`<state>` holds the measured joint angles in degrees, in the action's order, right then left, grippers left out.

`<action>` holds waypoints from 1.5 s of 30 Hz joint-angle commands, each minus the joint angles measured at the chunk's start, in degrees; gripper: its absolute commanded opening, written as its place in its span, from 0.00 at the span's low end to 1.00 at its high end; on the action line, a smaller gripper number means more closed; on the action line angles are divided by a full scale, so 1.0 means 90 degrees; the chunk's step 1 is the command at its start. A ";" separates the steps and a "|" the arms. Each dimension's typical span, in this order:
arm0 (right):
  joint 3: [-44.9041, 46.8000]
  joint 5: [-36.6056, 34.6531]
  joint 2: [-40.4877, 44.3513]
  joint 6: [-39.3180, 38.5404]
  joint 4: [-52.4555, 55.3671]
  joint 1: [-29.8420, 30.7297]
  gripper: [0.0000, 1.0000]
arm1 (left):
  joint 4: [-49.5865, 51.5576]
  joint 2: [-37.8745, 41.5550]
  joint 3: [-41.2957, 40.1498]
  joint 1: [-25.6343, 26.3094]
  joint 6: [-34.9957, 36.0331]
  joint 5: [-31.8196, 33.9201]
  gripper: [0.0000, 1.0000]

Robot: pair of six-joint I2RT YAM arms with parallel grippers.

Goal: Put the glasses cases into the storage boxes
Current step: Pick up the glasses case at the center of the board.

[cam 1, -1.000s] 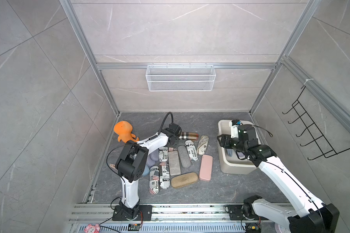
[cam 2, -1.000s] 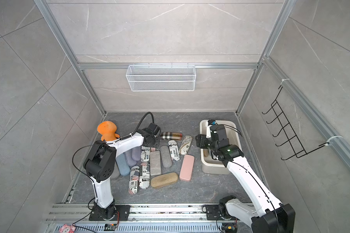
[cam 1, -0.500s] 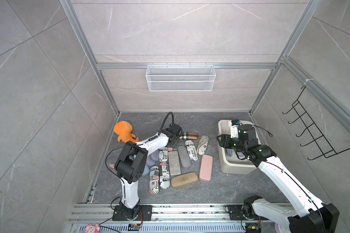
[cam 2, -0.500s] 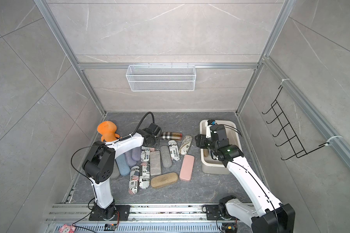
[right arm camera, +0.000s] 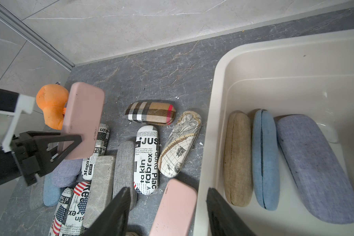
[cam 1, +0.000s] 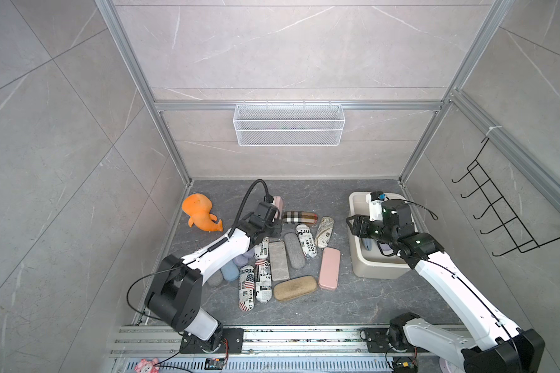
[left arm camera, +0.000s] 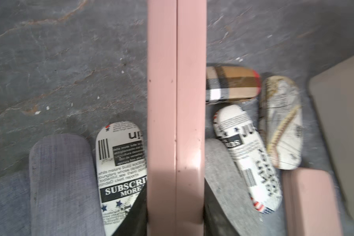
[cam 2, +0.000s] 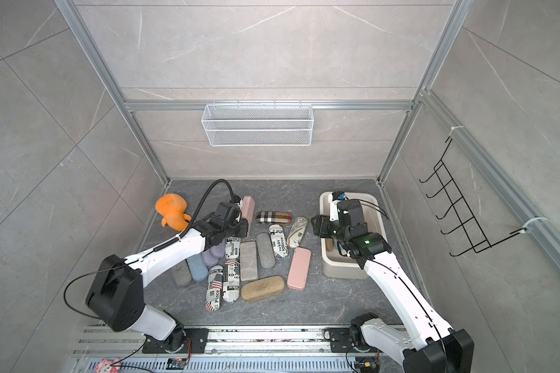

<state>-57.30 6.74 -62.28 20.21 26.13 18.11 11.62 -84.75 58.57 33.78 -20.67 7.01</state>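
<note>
FREE: far half of tub [right arm camera: 294,81] was seen bare; desk [cam 1: 317,193] was seen open behind plaid case [cam 1: 299,217] and along its front | BLOCKED: near half was filled by tan case [right arm camera: 237,159], blue case [right arm camera: 266,159], lilac case [right arm camera: 315,167]; mid-desk was crowded, upright pink case [left arm camera: 176,81] gripped by left hand [left arm camera: 176,206] | right hand [right arm camera: 168,192] was held open-jawed over tub rim

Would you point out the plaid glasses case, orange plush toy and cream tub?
plaid glasses case [cam 1: 299,217]: in a top view, lid centre
orange plush toy [cam 1: 199,210]: in a top view, body
cream tub [cam 1: 374,271]: in a top view, front wall
</note>
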 commanded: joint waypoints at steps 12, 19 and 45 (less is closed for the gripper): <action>-0.0683 0.0672 -0.0242 0.0913 -0.0925 0.1075 0.71 | -0.3799 0.2001 -0.1903 0.0730 -0.0013 -0.1492 0.23; -0.1112 -0.0041 -0.0928 0.1270 -0.1811 0.1963 0.80 | -0.3716 0.2268 -0.1820 0.1051 0.0119 -0.1451 0.23; -0.1727 0.0272 -0.2254 0.1544 -0.2444 0.2478 0.87 | -0.3903 0.2581 -0.2035 0.1120 -0.0121 -0.1481 0.23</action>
<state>-70.61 9.45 -81.62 33.52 5.32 39.86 -17.65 -63.33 39.70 43.53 -21.26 -6.15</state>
